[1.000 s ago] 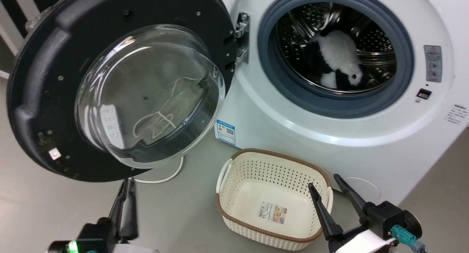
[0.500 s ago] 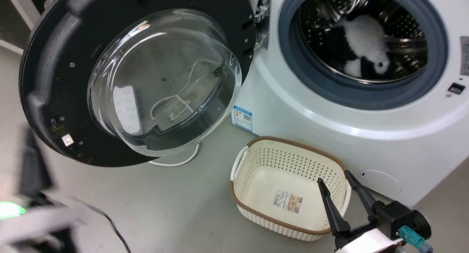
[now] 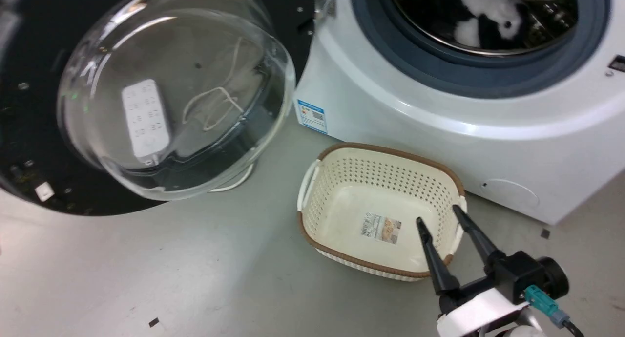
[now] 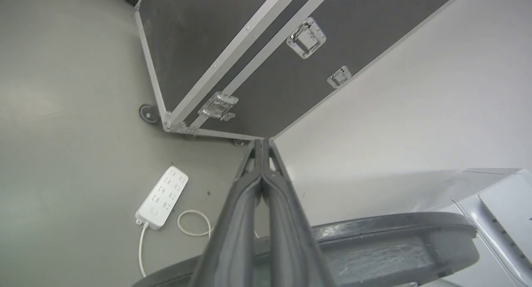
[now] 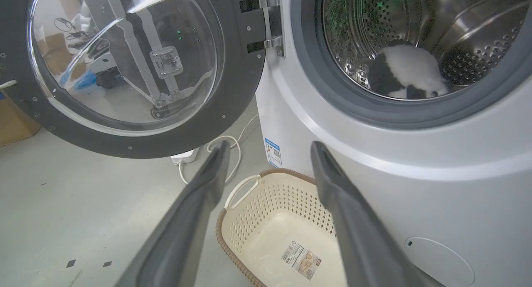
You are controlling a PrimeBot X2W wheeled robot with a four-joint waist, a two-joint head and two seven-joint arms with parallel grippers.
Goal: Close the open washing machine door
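The left gripper [image 4: 262,142], fingers pressed together, likely for pushing rather than grasping, reaches past the washing machine door [image 4: 395,241], whose rim lies beneath it. The right gripper [image 3: 436,215] hangs spread, the open door up-left of it.

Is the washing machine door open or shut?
Open. The door is swung out on its hinge, well away from the drum, and the plush toy inside shows uncovered.
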